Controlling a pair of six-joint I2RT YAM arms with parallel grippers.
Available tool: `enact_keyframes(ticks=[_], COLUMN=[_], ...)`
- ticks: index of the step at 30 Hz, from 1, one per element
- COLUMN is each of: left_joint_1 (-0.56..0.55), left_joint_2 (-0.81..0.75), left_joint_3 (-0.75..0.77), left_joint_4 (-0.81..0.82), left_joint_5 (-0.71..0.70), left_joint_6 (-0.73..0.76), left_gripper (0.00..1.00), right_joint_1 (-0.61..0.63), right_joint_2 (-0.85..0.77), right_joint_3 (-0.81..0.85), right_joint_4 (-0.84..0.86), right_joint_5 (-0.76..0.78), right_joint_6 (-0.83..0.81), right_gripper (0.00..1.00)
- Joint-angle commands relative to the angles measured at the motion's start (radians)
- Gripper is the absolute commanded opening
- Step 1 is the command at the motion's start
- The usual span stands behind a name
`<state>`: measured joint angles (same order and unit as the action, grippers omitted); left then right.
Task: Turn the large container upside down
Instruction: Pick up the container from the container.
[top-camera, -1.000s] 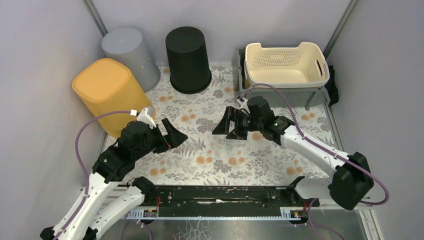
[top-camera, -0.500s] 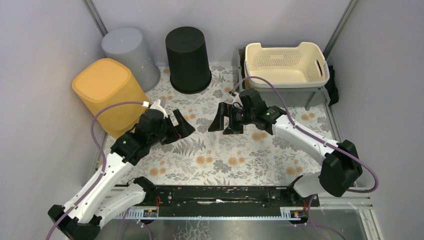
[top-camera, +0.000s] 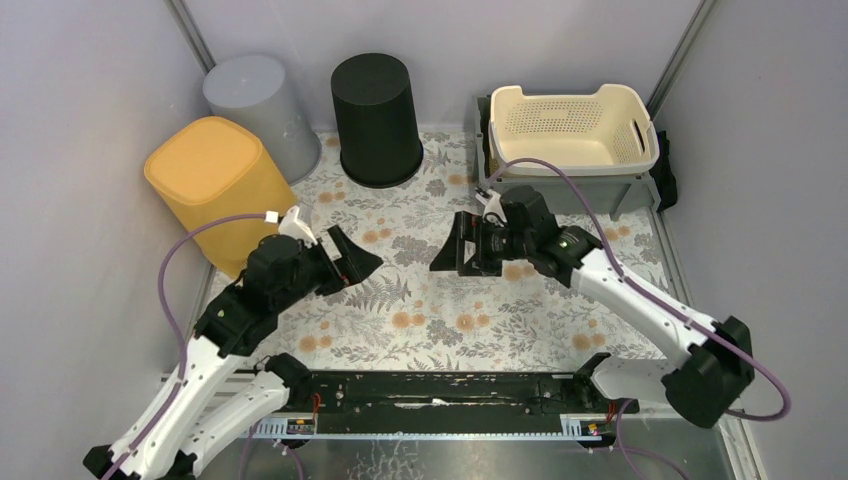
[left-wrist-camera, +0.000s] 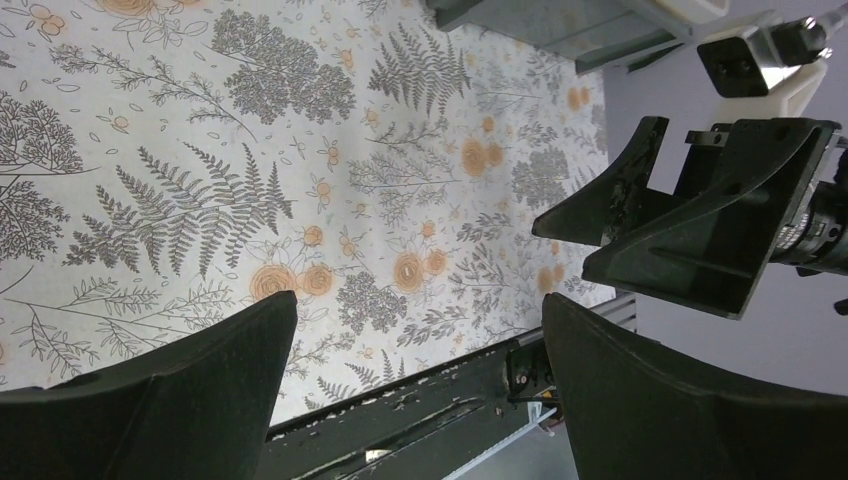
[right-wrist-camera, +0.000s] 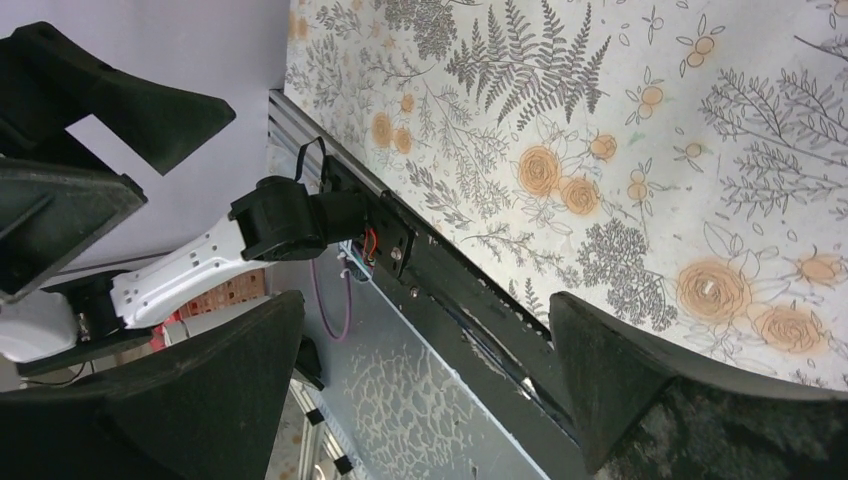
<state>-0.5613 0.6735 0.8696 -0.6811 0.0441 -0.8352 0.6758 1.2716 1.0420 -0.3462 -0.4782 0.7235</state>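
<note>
An orange container (top-camera: 212, 190), the largest, stands at the far left with its closed end up. A grey container (top-camera: 262, 110) and a black container (top-camera: 376, 118) stand behind it, also closed end up. My left gripper (top-camera: 350, 262) is open and empty, right of the orange container and apart from it. My right gripper (top-camera: 455, 255) is open and empty over the middle of the mat, facing the left one. The left wrist view shows its own open gripper (left-wrist-camera: 420, 330) and the right gripper (left-wrist-camera: 690, 230). The right wrist view shows its own open gripper (right-wrist-camera: 425, 340) over the table's front rail.
A cream perforated basket (top-camera: 572, 128) sits upright on a grey crate (top-camera: 560, 190) at the back right. The floral mat (top-camera: 440, 310) covers the table. A black rail (top-camera: 440, 390) runs along the near edge. Walls close in on both sides.
Half a second ago both grippers had pushed slightly farther back and toward the middle. They have since drawn back near where they were a second ago. Both stayed open.
</note>
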Motion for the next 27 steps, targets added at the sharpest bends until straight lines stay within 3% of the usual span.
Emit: enact_keyframes(ticks=[1, 15, 27], left_joint_1=[0.000, 0.000, 0.000], left_joint_2=[-0.068, -0.158, -0.122], left_joint_3=[-0.008, -0.025, -0.051], left_joint_4=[-0.043, -0.098, -0.084], left_joint_5=[0.024, 0.050, 0.046], left_joint_6=[0.002, -0.008, -0.002], left_gripper=[1.00, 1.00, 1.00], right_joint_1=[0.004, 0.004, 0.002], right_joint_2=[-0.106, -0.206, -0.159], right_joint_3=[-0.042, -0.052, -0.046], right_joint_4=[0.016, -0.056, -0.027], right_joint_5=[0.030, 0.072, 0.047], right_joint_6=[0.044, 0.078, 0.051], right_gripper=[1.00, 1.00, 0.99])
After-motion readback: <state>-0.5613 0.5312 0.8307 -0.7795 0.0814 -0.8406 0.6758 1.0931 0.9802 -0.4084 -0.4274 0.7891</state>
